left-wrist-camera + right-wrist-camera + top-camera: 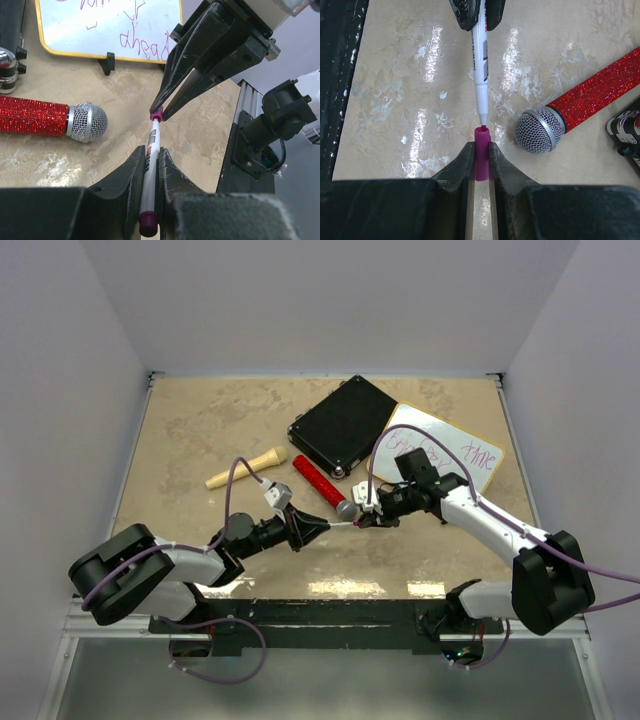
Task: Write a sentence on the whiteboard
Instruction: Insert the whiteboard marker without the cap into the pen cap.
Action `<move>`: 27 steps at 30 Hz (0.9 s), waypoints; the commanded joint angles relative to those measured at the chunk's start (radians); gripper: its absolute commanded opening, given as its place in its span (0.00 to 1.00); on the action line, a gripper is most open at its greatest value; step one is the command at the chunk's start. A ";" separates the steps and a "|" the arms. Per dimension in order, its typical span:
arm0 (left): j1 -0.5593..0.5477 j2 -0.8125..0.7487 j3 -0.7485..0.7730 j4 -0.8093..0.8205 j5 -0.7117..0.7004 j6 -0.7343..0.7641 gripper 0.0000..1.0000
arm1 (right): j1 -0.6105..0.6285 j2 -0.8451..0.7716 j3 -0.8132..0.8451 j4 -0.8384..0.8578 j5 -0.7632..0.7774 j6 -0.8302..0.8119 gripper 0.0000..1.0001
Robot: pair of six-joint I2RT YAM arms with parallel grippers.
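The whiteboard (470, 468) lies at the back right with the purple sentence (440, 452) scrawled across it; its yellow rim and a black foot show in the left wrist view (100, 30). My left gripper (322, 528) (151, 150) is shut on a white marker (152, 145) (480, 60). My right gripper (362, 520) (480, 147) is shut on the marker's magenta cap (481, 150) (156, 115). The two grippers face each other over the table's middle. The marker's tip sits at the mouth of the cap.
A red glitter microphone (320, 483) (590, 97) lies just behind the grippers, its mesh head close to the cap. A black case (345, 423) sits left of the whiteboard. A wooden cone-shaped handle (245, 469) lies further left.
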 commanded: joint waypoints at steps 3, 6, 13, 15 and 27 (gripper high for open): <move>-0.005 0.036 0.041 0.080 0.027 0.022 0.00 | 0.006 0.006 0.045 0.020 -0.031 0.013 0.01; -0.005 0.043 0.044 0.080 0.027 0.022 0.00 | 0.007 0.005 0.047 0.020 -0.037 0.013 0.01; -0.017 0.137 0.119 0.140 0.043 0.010 0.00 | 0.029 0.016 0.059 0.022 -0.055 0.019 0.01; -0.025 0.184 0.139 0.164 0.041 0.007 0.00 | 0.030 0.014 0.059 0.021 -0.057 0.019 0.01; -0.077 0.361 0.214 0.315 0.000 0.000 0.00 | 0.032 0.008 0.062 0.040 -0.072 0.042 0.01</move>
